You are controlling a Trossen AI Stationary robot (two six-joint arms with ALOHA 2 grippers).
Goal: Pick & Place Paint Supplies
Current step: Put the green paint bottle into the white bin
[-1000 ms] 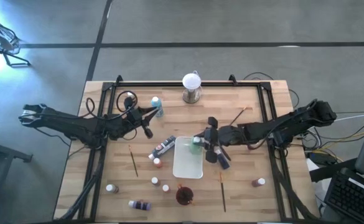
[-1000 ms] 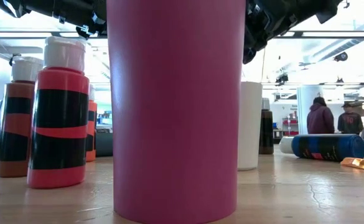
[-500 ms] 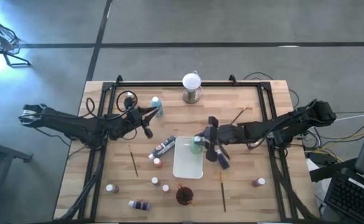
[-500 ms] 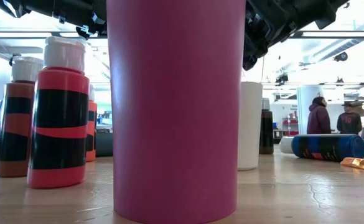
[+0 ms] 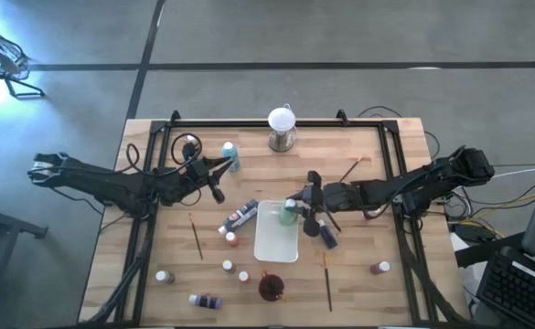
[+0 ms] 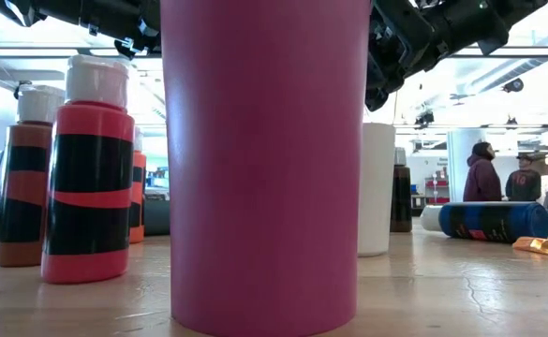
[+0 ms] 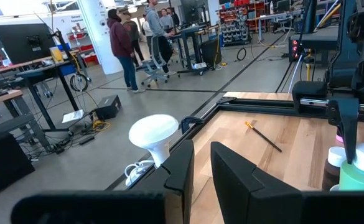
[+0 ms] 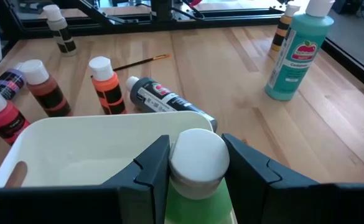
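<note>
My right gripper [image 5: 294,209] is shut on a green paint bottle with a white cap [image 8: 197,155], in the right part of the white tray [image 5: 276,242]. My left gripper [image 5: 221,165] hangs in the air at the far left. Its fingers [image 7: 182,171] stand almost together with nothing between them. A teal bottle [image 5: 230,153] stands upright just beyond it. A dark bottle [image 5: 240,217] lies on its side left of the tray. Thin brushes [image 5: 196,236] lie flat on the wood. My right gripper pinches the green bottle between its two fingers at its top, at the white cap and the shoulder below it [image 8: 177,167]. The fingers come from the table's right side, slanting a little downward. The bottle is upright, cap up, standing in the tray.
A dark red cup [image 5: 270,287] stands at the tray's near end, and a white globe on a metal base [image 5: 282,128] at the far edge. Small bottles [image 5: 227,266] stand near the front left and one [image 5: 379,268] at the front right. A dark blue bottle [image 5: 326,236] lies under the right arm.
</note>
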